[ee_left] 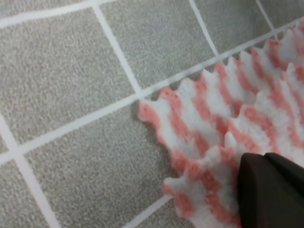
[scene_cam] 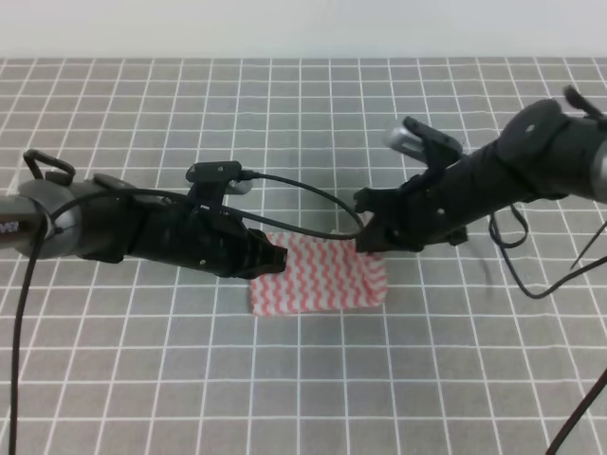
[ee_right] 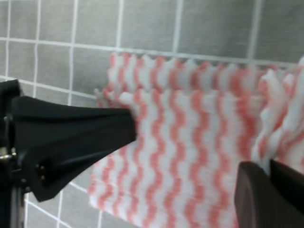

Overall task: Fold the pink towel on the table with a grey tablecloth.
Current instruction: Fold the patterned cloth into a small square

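both claws pinching the towel on the table: left claw at 9 o'clock, right claw at 2 o'clock. gripped at opposite edges, likely to carry one side over for a fold.

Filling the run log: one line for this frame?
towel: folded, flat | left gripper: at left edge | right gripper: at right corner | grips: unclear

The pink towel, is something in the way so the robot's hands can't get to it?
Nothing visible is in the way. Both grippers are already at the pink towel: the left gripper at its left edge, the right gripper at its upper right corner. Only the grey tablecloth lies around it.
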You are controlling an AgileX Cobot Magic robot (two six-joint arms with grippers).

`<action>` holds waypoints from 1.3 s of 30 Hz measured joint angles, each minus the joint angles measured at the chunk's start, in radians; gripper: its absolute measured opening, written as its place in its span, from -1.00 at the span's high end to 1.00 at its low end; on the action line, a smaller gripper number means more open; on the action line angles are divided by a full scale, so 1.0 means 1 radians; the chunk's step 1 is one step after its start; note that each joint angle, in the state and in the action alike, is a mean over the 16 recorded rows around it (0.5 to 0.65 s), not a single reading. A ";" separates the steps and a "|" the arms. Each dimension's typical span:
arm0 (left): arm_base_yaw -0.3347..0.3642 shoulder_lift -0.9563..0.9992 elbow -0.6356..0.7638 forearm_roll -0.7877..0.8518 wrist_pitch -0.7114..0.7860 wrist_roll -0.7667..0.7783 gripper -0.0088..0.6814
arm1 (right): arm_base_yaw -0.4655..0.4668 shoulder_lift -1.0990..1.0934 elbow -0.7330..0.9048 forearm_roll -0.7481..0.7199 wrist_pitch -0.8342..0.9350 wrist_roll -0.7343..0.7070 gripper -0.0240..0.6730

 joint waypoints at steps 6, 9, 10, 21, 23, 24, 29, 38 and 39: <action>0.000 -0.007 0.001 0.002 0.001 0.008 0.99 | 0.022 0.003 -0.003 0.009 -0.021 -0.004 0.97; 0.000 -0.019 0.002 0.005 0.001 0.015 0.99 | 0.026 0.005 -0.005 0.009 -0.027 -0.004 0.97; 0.000 -0.025 0.002 0.006 0.002 0.017 0.99 | 0.026 0.005 -0.005 0.009 -0.028 -0.004 0.97; 0.045 -0.115 0.006 0.016 0.086 0.011 0.99 | 0.027 0.005 -0.009 0.004 -0.026 -0.002 0.97; 0.059 -0.127 0.007 0.017 0.106 0.006 0.99 | 0.027 0.006 -0.008 0.004 -0.027 -0.002 0.97; 0.065 -0.131 0.008 0.017 0.116 0.003 0.99 | 0.027 0.005 -0.008 0.004 -0.027 -0.002 0.97; 0.095 -0.124 0.011 0.005 0.158 -0.001 0.99 | 0.027 0.005 -0.009 0.003 -0.026 -0.002 0.97; 0.101 -0.043 0.015 -0.069 0.180 0.055 0.99 | 0.026 0.009 -0.008 0.003 -0.029 -0.001 0.97; 0.100 -0.033 0.015 -0.079 0.180 0.063 0.99 | 0.026 0.008 -0.008 0.004 -0.028 -0.001 0.97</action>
